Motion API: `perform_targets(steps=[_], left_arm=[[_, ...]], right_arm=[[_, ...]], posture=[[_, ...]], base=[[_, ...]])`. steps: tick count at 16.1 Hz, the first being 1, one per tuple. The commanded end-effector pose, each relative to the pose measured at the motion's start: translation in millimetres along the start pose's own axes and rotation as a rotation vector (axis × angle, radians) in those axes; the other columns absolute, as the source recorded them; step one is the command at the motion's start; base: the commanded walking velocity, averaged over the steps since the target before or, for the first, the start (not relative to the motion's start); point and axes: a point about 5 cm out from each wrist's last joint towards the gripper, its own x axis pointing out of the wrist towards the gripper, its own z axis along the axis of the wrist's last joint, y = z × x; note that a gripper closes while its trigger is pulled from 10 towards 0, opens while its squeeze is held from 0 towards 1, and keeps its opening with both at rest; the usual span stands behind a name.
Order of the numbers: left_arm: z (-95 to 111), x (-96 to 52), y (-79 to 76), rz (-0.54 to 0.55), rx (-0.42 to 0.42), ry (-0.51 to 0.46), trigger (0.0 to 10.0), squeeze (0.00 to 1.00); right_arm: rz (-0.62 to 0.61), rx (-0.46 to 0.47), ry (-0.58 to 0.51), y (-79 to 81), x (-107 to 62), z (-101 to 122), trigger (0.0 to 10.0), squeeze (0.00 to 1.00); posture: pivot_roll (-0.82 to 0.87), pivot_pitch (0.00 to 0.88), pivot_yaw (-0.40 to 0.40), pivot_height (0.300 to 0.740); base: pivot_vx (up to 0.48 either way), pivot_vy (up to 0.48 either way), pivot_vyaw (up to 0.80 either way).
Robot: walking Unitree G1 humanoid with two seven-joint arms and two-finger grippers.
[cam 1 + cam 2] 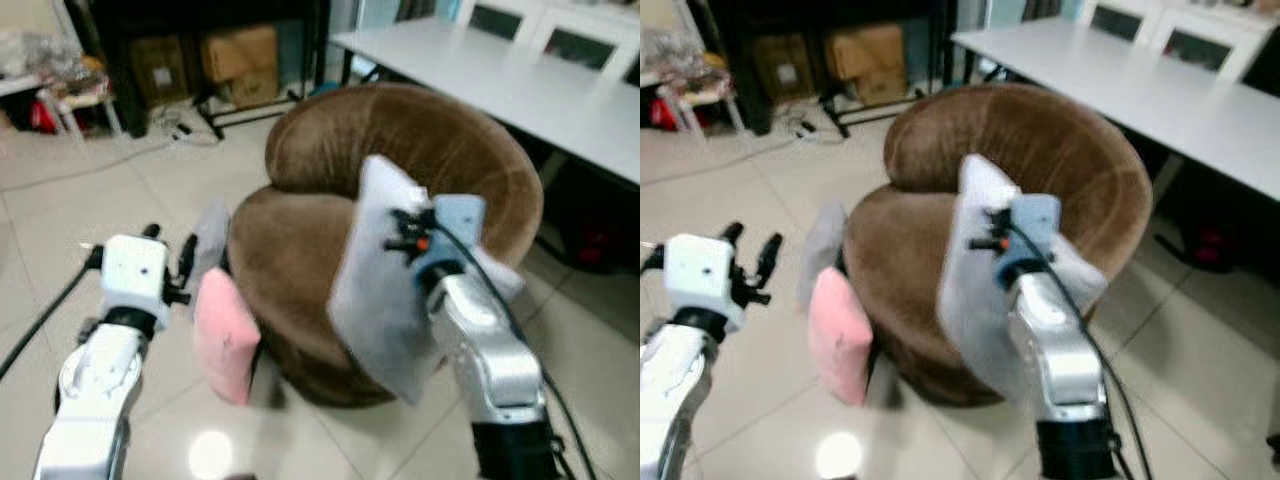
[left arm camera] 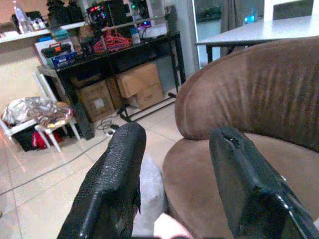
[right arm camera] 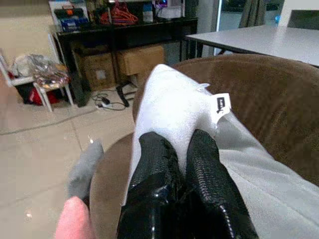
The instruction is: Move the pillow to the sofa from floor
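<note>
Right wrist view: right gripper, textured black fingers clamped on the soft pale-grey pillow, held raised over the round brown plush sofa. Left gripper, fingers apart, extends toward the sofa beside a pink pillow.

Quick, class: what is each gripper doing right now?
Left gripper: open, holding nothing, beside the pink pillow.
Right gripper: closed on the white pillow, over the brown sofa.

Glossy beige tiled floor, long white table, black metal shelf, brown cardboard boxes beneath
</note>
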Motion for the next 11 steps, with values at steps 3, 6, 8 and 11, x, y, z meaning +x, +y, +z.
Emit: perform_targets(steps=[3,6,8,11], left_arm=[[-2.4,-1.0,-4.2,-0.030,-0.007,0.002,10.0,0.00],[-1.7,-0.2,-3.8,-0.032,-0.009,-0.001,10.0,0.00],[-1.9,-0.1,-3.9,-0.033,-0.008,-0.002,10.0,0.00],[-1.9,0.0,-4.0,-0.035,-0.008,-0.002,10.0,0.00]], right_arm=[[-0.006,-0.014,-0.049,-3.8,0.5,11.3,10.0,0.00],[-0.005,-0.012,-0.050,-3.5,1.2,11.6,10.0,0.00],[0.000,-0.012,-0.051,-3.1,1.9,11.8,10.0,0.00],[0.006,-0.012,-0.052,-2.0,2.5,12.2,10.0,0.00]], posture=[[0.04,0.000,-0.037,0.740],[0.04,0.000,-0.037,0.740],[0.04,0.000,-0.042,0.740],[0.04,0.000,-0.042,0.740]], base=[[0.296,0.000,0.00],[0.304,0.000,0.00],[0.306,0.000,0.00],[0.303,0.000,0.00]])
